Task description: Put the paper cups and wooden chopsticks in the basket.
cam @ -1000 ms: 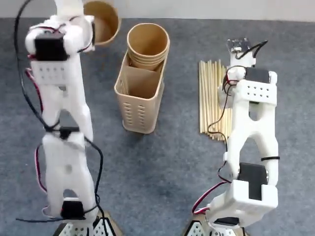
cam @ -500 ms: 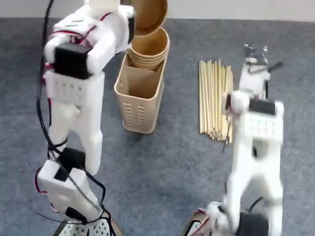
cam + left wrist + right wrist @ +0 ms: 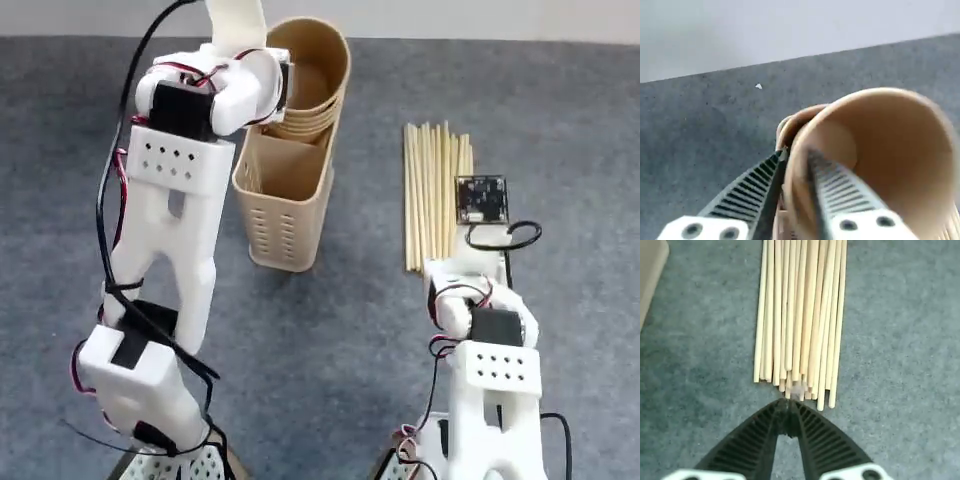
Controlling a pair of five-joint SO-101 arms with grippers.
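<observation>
Left gripper (image 3: 796,156) clamped on paper cup (image 3: 880,150) rim, cup over the stack (image 3: 303,120) in basket (image 3: 285,220) far compartment; right gripper (image 3: 788,409), fingers together, sits just near of chopsticks (image 3: 800,315), which run near-far.

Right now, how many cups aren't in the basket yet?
1: the cup in the left gripper, over the stack nested in the basket. The arm may hide others.

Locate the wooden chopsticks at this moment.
High view: the wooden chopsticks lie bundled on the table, right of the basket; the right wrist view shows their ends just beyond the right gripper.
</observation>
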